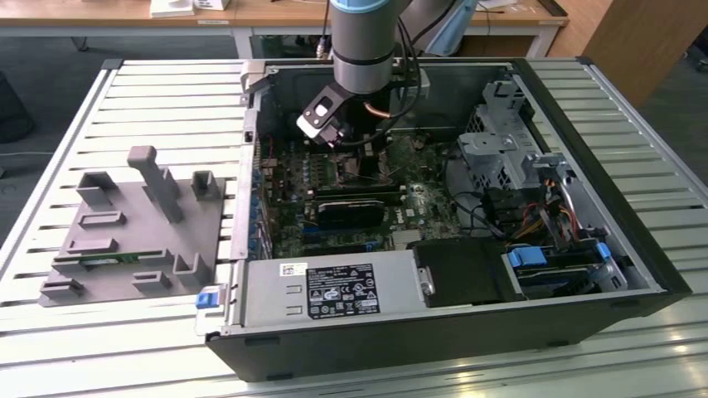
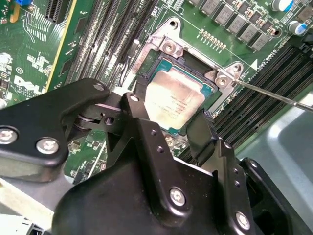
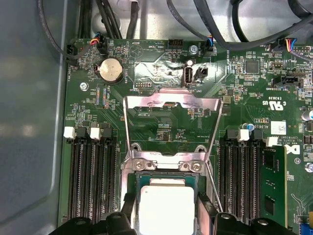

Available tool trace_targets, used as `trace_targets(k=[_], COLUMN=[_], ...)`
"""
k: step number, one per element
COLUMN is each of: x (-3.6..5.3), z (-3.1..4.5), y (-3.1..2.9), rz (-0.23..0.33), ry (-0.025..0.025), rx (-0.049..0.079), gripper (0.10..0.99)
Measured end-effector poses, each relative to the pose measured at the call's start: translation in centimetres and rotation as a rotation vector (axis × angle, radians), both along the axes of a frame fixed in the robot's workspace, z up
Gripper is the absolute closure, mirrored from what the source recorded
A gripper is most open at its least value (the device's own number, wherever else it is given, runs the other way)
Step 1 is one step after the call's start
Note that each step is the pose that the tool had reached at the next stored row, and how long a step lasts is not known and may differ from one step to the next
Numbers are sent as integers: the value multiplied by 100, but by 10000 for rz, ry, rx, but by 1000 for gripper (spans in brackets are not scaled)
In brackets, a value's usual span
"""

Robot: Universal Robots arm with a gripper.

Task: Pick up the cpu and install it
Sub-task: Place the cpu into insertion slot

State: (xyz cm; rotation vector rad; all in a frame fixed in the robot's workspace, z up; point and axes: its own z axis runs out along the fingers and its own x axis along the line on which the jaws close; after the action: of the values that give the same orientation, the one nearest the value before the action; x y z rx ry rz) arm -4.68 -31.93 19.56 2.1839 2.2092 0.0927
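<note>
Silvery metal top upward, the cpu (image 2: 173, 100) lies at the open socket of the green motherboard (image 3: 161, 132), beside the raised steel frame (image 3: 171, 104). The black hand (image 2: 171, 107) straddles it, open, one finger beside each of two opposite edges. Whether it is fully seated I cannot tell. The computer case (image 1: 443, 348) lies open on the slatted counter (image 1: 166, 91).

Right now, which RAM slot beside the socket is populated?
The outermost slot of the bank opposite the coin cell: it holds a green stick; the others are bare black.
</note>
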Motion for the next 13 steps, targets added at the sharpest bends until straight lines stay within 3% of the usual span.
trace_targets(k=[5, 6, 9, 12, 13], x=[0, 0, 0, 0, 1], z=[77, 95, 120, 135, 139], y=[0, 0, 0, 0, 1], rz=[0, 0, 0, -1, -1], ry=[-2, 0, 0, 8, 11], rx=[-2, -8, -20, -28, -29], gripper=[494, 561, 624, 796, 796])
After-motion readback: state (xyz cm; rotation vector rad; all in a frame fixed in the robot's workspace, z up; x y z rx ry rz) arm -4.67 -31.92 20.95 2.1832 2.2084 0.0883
